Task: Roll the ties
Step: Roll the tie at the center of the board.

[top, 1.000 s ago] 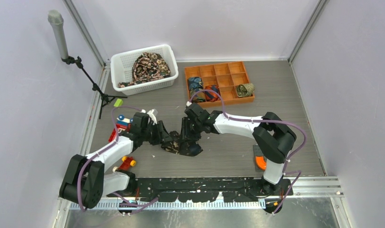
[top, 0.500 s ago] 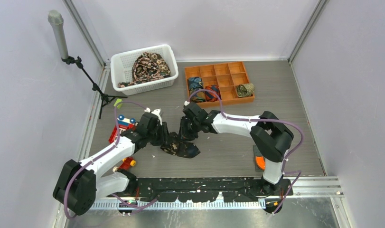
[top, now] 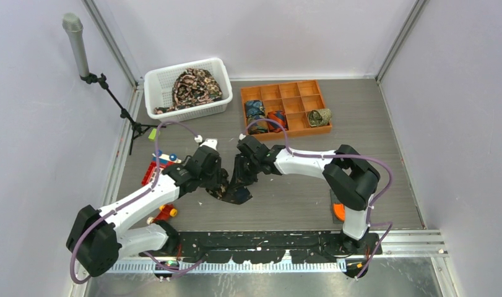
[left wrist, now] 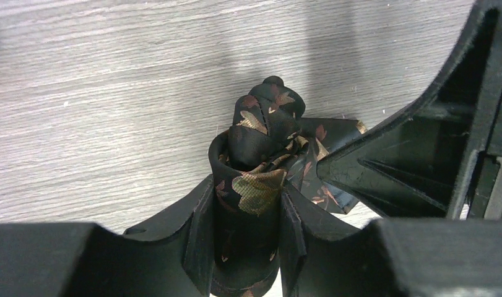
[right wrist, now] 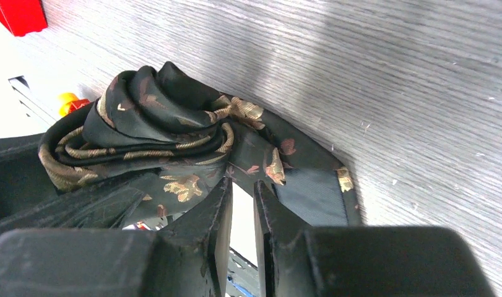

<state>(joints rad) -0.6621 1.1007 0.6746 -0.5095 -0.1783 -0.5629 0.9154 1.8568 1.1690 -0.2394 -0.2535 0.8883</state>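
1. My left pincer (left wrist: pixel 248 198) is clamping the rolled end of the tie (top: pixel 239 195), mid desk (top: pixel 359 142).
2. The tie is lying roughly left-right, its flat tail pointing right.
3. My right pincer (right wrist: pixel 242 185) is sitting narrow at the tail; I cannot tell whether it is gripping.

We see a white basket (top: pixel 189 111) beside an orange divided tray (top: pixel 291 91) at the back. We note a microphone stand (top: pixel 112 99) far left, colourful toy pieces (top: pixel 158 162) near it.

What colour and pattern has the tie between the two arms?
Black with small tan leaf-like motifs; the tie shows best in the right wrist view.
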